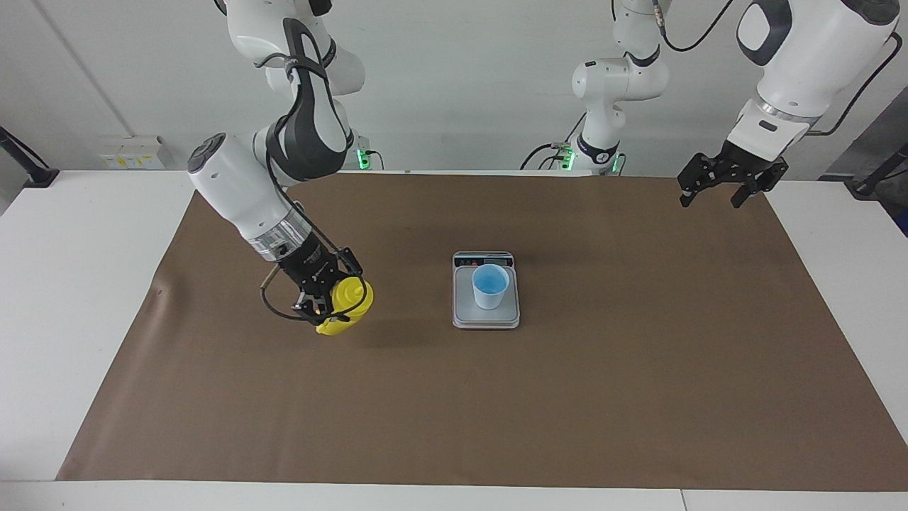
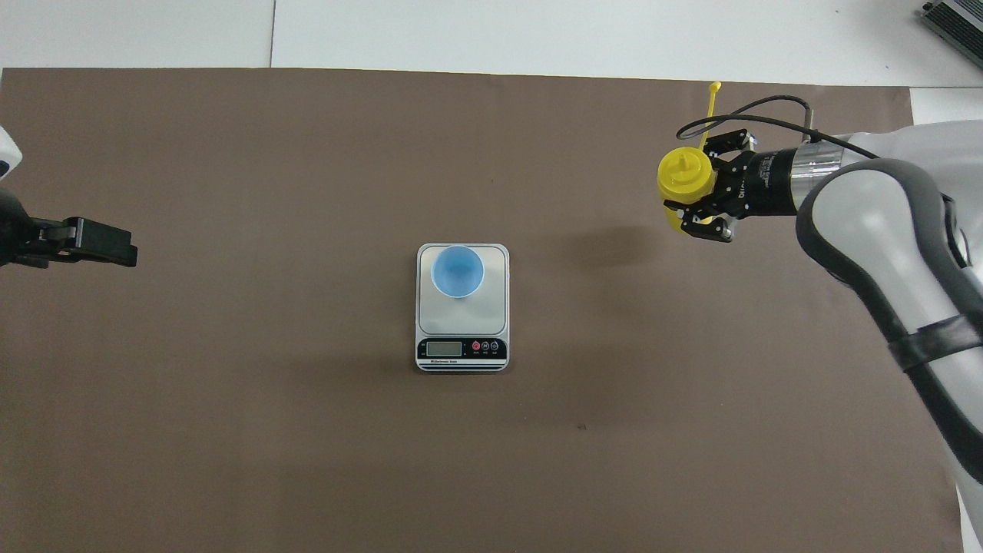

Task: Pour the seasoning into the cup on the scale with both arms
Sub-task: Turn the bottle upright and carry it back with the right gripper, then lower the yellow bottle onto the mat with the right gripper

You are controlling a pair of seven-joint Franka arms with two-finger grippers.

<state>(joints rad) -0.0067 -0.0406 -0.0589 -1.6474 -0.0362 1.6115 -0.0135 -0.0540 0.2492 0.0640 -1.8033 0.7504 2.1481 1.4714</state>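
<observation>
The light blue cup (image 1: 490, 285) (image 2: 458, 270) stands on the silver-grey scale (image 1: 486, 316) (image 2: 491, 311) in the middle of the brown mat. My right gripper (image 1: 320, 299) (image 2: 700, 206) is shut on the yellow seasoning bottle (image 1: 344, 304) (image 2: 685, 178), held well above the mat toward the right arm's end, well apart from the scale. Its cap strap (image 2: 710, 107) sticks out away from the robots. My left gripper (image 1: 718, 186) (image 2: 115, 247) hangs open and waits over the mat's edge at the left arm's end.
The brown mat (image 1: 638, 397) covers most of the white table (image 1: 71, 284). The scale's dark display strip (image 2: 461, 349) faces the robots. Wall sockets (image 1: 131, 152) sit at the table's back edge by the right arm.
</observation>
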